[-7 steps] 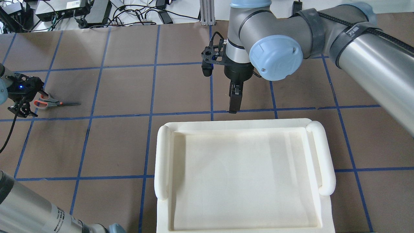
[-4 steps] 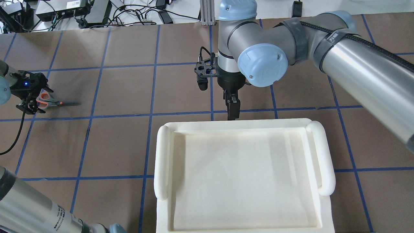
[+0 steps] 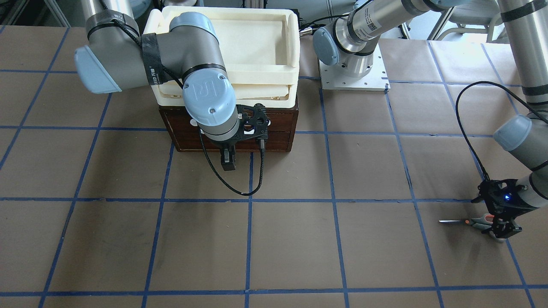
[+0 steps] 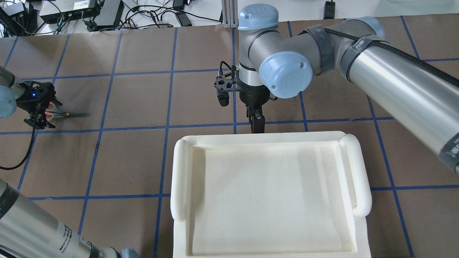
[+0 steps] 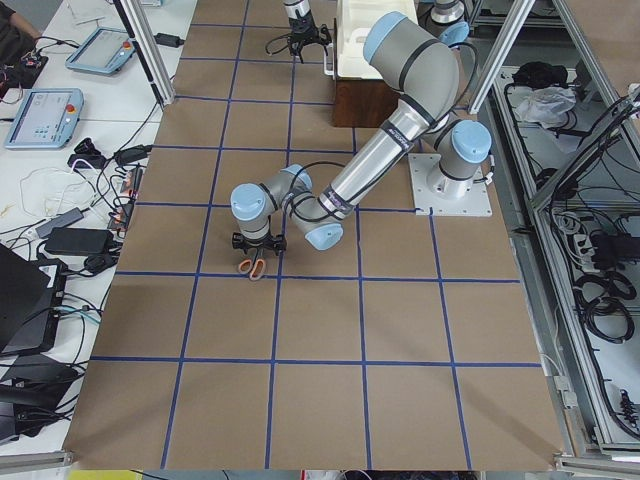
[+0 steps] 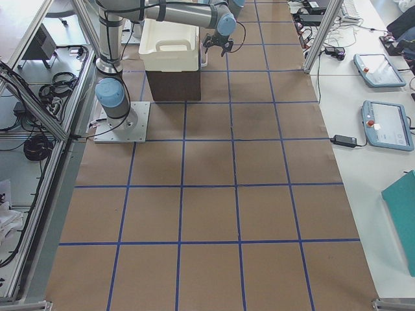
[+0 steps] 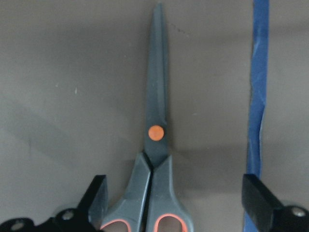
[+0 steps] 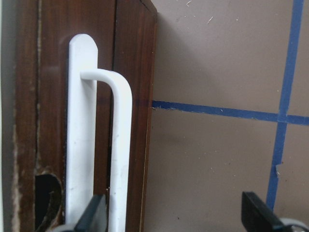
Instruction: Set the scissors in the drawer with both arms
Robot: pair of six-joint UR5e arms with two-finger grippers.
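The left arm (image 3: 520, 137) has brought its spread jaws astride the scissors (image 7: 157, 145) by the desk's (image 4: 143, 100) left edge while the right arm's (image 4: 279, 73) parted jaws reached the drawer's (image 8: 137, 96) handle (image 8: 120, 145), so both grasps seem imminent.

UR logo on right arm (image 3: 171, 45) wrist cap (image 3: 208, 90).

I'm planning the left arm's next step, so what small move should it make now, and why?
Probably close the left gripper on the scissors. Its open fingers straddle the grey handles, and the scissors lie flat, not yet gripped.
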